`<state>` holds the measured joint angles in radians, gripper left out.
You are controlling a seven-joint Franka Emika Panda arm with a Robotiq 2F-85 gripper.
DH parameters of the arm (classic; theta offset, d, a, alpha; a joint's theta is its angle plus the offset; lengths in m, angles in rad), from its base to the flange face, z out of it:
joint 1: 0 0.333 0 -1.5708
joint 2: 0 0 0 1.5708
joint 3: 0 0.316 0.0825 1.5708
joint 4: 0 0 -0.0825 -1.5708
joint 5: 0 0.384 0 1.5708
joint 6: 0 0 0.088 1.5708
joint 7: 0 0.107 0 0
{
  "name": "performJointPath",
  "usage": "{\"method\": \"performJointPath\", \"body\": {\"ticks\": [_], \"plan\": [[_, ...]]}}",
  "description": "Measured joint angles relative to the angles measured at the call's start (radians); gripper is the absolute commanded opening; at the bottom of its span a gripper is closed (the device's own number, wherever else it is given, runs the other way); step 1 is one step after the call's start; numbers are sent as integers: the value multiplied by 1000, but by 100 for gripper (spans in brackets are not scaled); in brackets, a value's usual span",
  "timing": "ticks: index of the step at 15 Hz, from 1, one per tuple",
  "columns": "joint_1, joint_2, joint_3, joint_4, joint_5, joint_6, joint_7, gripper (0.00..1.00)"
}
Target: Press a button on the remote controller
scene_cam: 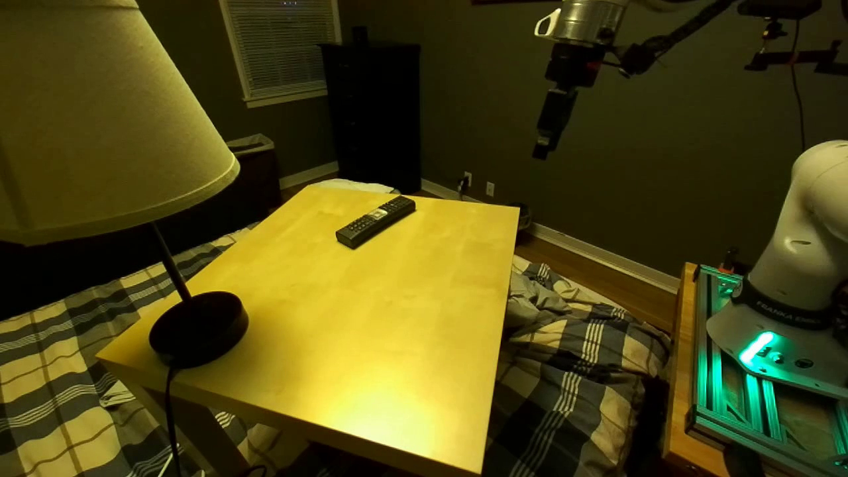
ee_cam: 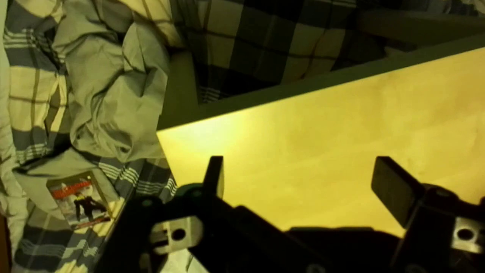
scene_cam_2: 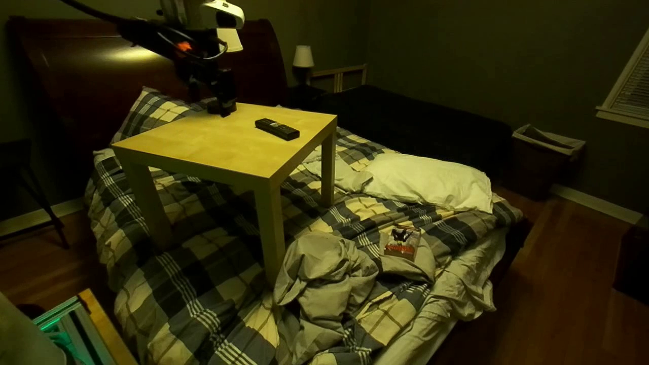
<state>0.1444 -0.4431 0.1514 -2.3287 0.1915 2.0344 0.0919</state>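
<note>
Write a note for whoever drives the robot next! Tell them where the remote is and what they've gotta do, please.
Gripper: open wide, nothing in its grasp, held up in the air and touching nothing.
Remote controller: flat on the yellow tabletop, buttons up; seen in both exterior views, missing from the wrist view.
Done: no press shows.
Left: move over the remote controller, come down, press one button. Shutting the gripper first would probably make a neater poker. The lamp stands on the tabletop too, so go carefully.

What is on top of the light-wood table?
A remote controller and a table lamp rest on the light-wood table; what lies directly beneath them is covered.
</note>
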Motion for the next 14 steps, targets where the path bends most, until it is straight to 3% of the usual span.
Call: {"method": "performJointPath", "body": {"ticks": [9, 10, 11, 14], "plan": [[3, 361, 42, 248, -238, 339, -49, 100], [4, 392, 43, 271, -251, 362, -49, 75], [5, 421, 43, 294, -255, 380, -50, 74], [5, 496, 42, 358, -257, 409, -56, 49]]}}
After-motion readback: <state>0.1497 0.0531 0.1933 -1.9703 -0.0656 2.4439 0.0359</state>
